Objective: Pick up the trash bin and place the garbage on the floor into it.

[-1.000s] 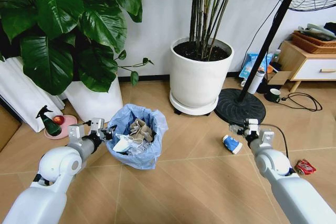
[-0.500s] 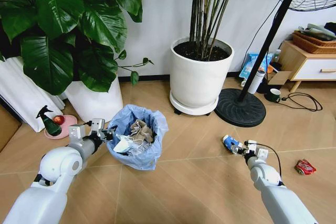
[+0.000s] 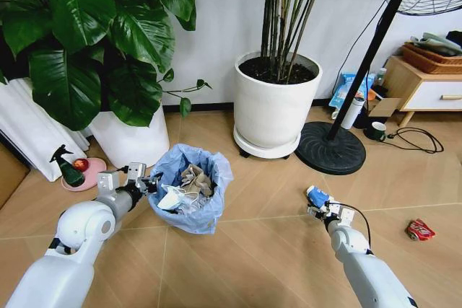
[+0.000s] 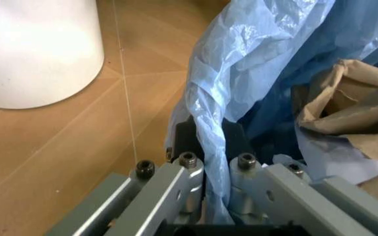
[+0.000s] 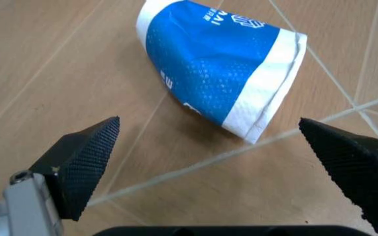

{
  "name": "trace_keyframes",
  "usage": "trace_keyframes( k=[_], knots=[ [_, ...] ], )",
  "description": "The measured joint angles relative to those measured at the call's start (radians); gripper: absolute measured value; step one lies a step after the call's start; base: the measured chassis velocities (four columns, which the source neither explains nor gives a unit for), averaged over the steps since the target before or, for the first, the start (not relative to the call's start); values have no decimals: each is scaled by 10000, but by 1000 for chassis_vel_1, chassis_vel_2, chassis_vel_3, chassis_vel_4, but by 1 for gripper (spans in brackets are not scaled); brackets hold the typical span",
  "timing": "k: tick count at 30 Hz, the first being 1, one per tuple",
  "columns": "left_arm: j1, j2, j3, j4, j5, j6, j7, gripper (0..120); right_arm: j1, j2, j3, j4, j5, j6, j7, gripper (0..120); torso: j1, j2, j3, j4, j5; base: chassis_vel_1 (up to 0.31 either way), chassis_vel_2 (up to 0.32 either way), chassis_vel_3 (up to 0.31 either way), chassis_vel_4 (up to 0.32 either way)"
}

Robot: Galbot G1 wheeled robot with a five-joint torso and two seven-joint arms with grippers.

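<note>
The trash bin (image 3: 189,205), dark with a wrinkled light-blue bag, stands on the floor (image 3: 260,250) at my left and holds paper wads (image 3: 192,177). My left gripper (image 3: 146,183) is shut on its rim; the left wrist view shows the fingers (image 4: 187,169) clamping the bag (image 4: 241,59) and the dark wall. A piece of garbage, a crushed blue-white paper cup (image 3: 316,195), lies on its side at my right. My right gripper (image 3: 322,209) hangs low just in front of it, open. In the right wrist view the cup (image 5: 215,78) lies just beyond the spread pads (image 5: 87,160). A red can (image 3: 419,229) lies far right.
A large white plant pot (image 3: 273,110) and a fan's round black base (image 3: 330,149) stand behind. Another white pot (image 3: 130,138) with big leaves is at the back left, beside a green spray bottle (image 3: 69,168). A cable (image 3: 411,138) trails near a wooden cabinet (image 3: 426,84).
My right arm has dropped and drawn in, bringing its open gripper down close to the blue-white cup. The left gripper still holds the bin rim in place.
</note>
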Motion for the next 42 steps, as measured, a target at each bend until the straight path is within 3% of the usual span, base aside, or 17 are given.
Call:
trace_keyframes(
  k=[13, 25, 29, 31, 32, 40, 42],
  knots=[
    [-55, -3, 29, 53, 41, -16, 139, 0, 659, 130, -93, -1113, -362, 416, -249, 98, 0, 0, 0, 0, 3, 0, 0, 0, 0],
    [-113, -24, 88, 105, 80, -28, 172, 0, 1172, 269, -215, -1881, -519, 607, -587, 56, 0, 1, 0, 0, 1, 0, 0, 0, 0],
    [-114, 19, 84, 106, 76, -29, 174, 0, 1290, 331, -269, -2130, -580, 671, -602, 36, 0, 1, 0, 1, 2, 0, 0, 0, 0],
    [-114, 20, 84, 107, 75, -29, 175, 0, 1300, 337, -275, -2151, -580, 675, -603, 35, 0, 1, 0, 0, 3, 0, 0, 0, 0],
    [-115, 20, 90, 107, 74, -30, 176, 0, 1319, 353, -287, -2207, -580, 682, -603, 27, 0, 2, 0, 0, 3, 0, 0, 0, 0],
    [-91, 18, 98, 107, 76, -33, 178, 0, 1437, 344, -333, -2333, -580, 717, -611, 26, 0, 2, 0, 0, 3, 0, 0, 0, 0],
    [-85, 21, 90, 107, 76, -33, 182, 0, 1472, 340, -350, -2368, -580, 736, -611, 20, 0, 2, 0, 0, 2, 0, 0, 0, 0]
  ],
)
